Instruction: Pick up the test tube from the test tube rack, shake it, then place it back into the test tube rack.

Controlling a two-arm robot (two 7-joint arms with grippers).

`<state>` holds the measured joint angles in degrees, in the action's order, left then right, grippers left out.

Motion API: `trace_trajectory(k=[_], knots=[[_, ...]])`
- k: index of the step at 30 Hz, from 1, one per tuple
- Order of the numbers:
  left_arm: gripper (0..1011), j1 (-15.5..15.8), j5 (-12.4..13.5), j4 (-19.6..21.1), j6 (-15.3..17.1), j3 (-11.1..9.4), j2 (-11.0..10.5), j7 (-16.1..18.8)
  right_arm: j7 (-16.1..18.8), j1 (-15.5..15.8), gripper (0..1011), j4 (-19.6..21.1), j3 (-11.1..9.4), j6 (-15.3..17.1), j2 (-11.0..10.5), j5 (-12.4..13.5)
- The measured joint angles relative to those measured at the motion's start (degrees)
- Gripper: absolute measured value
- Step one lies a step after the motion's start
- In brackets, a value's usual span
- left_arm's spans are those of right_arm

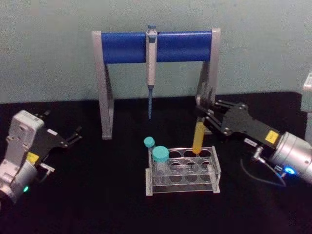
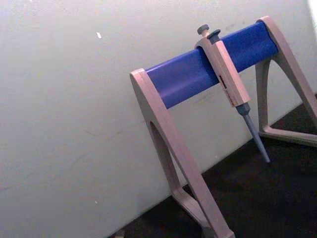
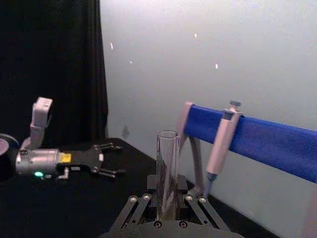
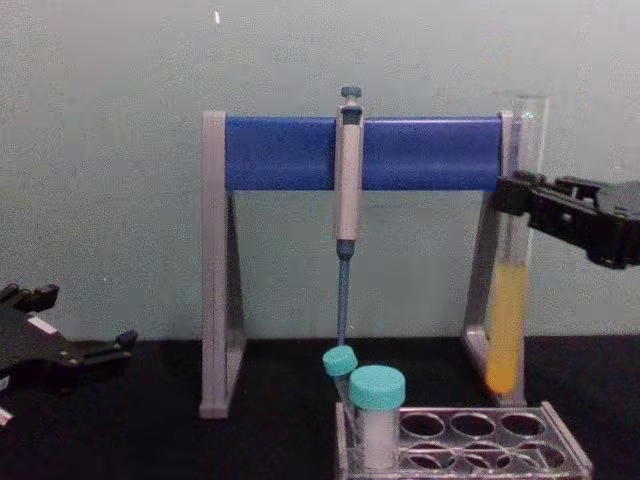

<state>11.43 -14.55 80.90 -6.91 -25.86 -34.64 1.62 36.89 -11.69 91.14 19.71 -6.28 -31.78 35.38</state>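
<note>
Chest view, right claw (image 4: 522, 195) pinching upright test tube (image 4: 506, 310) above test tube rack (image 4: 562, 428), left claw (image 1: 75, 136) spread.

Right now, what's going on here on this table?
The right gripper is shut on the test tube, holding it upright with its round bottom just above the back row of the test tube rack. The left gripper sits open off to the left, idle. A pipette hangs on the stand behind.
</note>
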Motion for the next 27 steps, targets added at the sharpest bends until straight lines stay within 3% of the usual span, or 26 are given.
trace_trajectory(k=[8,16,27], knots=[[1001,0.00,0.00,0.00,0.00,0.00,0.00,0.00,-1.75,0.30,221,-0.75,-0.72,-1.80,0.14,-0.29],[1001,0.00,0.00,0.00,0.00,0.00,0.00,0.00,-0.97,-1.60,221,-3.95,0.96,-2.62,2.17,-0.93],[1001,0.00,0.00,0.00,0.00,0.00,0.00,0.00,-0.48,-2.86,221,-6.54,2.24,-3.42,3.16,-2.41]])
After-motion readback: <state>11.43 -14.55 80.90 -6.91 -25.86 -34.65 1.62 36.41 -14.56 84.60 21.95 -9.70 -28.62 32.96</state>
